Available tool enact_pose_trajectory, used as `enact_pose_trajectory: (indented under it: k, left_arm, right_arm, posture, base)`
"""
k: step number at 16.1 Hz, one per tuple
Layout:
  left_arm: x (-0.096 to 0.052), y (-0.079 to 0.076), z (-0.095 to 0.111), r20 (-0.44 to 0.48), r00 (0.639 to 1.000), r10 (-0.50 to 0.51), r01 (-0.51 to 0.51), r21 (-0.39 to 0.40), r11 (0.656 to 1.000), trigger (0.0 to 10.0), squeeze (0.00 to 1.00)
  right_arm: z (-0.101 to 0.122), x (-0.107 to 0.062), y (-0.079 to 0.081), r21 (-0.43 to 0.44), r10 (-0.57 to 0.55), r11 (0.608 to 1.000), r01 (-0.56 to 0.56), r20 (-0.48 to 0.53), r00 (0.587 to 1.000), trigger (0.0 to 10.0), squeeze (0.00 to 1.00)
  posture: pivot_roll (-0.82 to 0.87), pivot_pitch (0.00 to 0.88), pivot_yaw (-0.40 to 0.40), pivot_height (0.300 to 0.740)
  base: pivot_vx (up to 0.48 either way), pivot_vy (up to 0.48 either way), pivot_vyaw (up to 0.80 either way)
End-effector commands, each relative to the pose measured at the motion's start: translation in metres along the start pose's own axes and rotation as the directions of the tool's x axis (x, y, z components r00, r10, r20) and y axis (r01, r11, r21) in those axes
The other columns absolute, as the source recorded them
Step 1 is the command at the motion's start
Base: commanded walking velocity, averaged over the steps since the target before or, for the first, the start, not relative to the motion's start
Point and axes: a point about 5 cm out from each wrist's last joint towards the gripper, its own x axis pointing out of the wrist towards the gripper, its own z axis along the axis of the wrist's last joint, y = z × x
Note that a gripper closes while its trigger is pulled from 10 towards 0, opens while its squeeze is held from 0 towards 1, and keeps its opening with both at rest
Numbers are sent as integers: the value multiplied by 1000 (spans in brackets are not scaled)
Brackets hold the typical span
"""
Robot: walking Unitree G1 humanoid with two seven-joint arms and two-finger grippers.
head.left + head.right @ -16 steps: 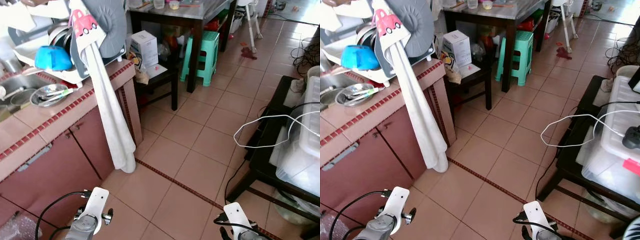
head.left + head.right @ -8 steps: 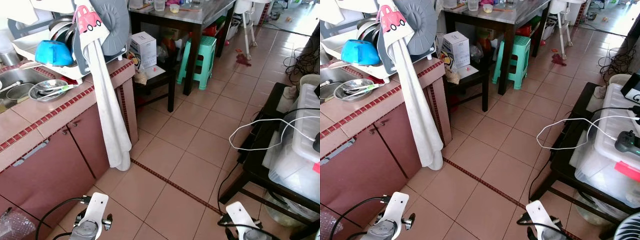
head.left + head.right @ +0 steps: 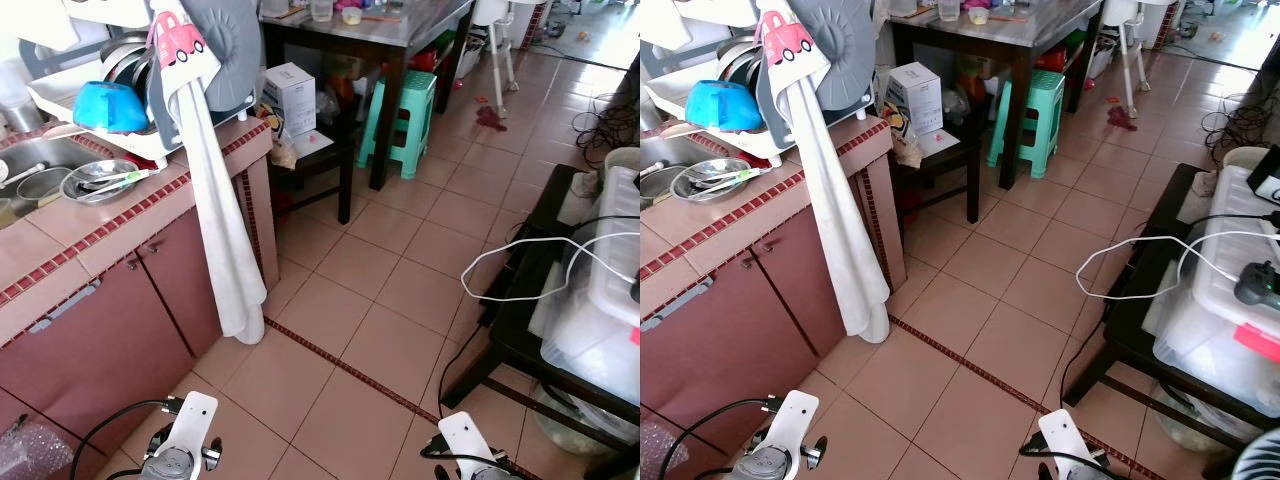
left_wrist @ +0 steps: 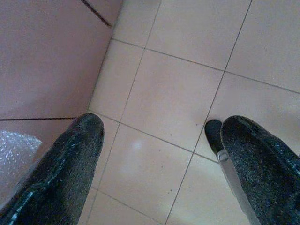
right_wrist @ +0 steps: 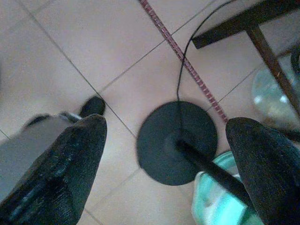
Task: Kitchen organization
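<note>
The robot stood on the tiled floor (image 3: pixel 330 300) with both arms hanging low. The left gripper (image 4: pixel 159 159) pointed down at the tiles beside the pink cabinet front, its jaws spread wide and holding nothing. The right gripper (image 5: pixel 164 164) hung over the round black base of a fan stand (image 5: pixel 177 143), its jaws likewise wide apart and empty.

To the robot's left ran the pink tiled counter (image 3: pixel 90 235) with a red mosaic strip along its front edge. A steel dish with utensils (image 3: pixel 98 181) lay near that front edge, beside the sink. Behind it, a white dish rack (image 3: pixel 120 140) carried a blue bowl (image 3: pixel 108 106) and plates. At the counter's far end corner a long white towel (image 3: pixel 225 250) hung over the edge, reaching nearly to the floor, with a pink car patch (image 3: pixel 172 38) near its top.

Beyond the counter stood a white box (image 3: pixel 290 95) on a low dark table, and a green plastic stool (image 3: pixel 405 115) beside a taller dark table.
</note>
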Motion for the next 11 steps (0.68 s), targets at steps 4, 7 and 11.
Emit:
enact_pose_trajectory:
  k: [4, 7, 11]
  left_arm:
    - [0, 4, 1, -13, 1000, -3, 3, -10, 1000, 10000, 0]
    - [1, 7, 10, 19, 1000, -15, 16, -58, 998, 10000, 0]
    - [4, 6, 39, 84, 995, -62, 59, 31, 998, 10000, 0]
  right_arm:
    - [11, 1, 3, 266, 5, 964, -11, 24, 1000, 10000, 0]
    - [4, 1, 10, 250, 30, 968, -31, 9, 1000, 10000, 0]
    - [16, 2, 8, 215, 20, 976, -29, 46, 999, 10000, 0]
  posture:
    - [-34, 0, 48, 740]
    - [-26, 0, 55, 740]
    - [-24, 0, 54, 740]
  base:
    - [0, 0, 0]
    - [0, 0, 0]
    - [0, 0, 0]
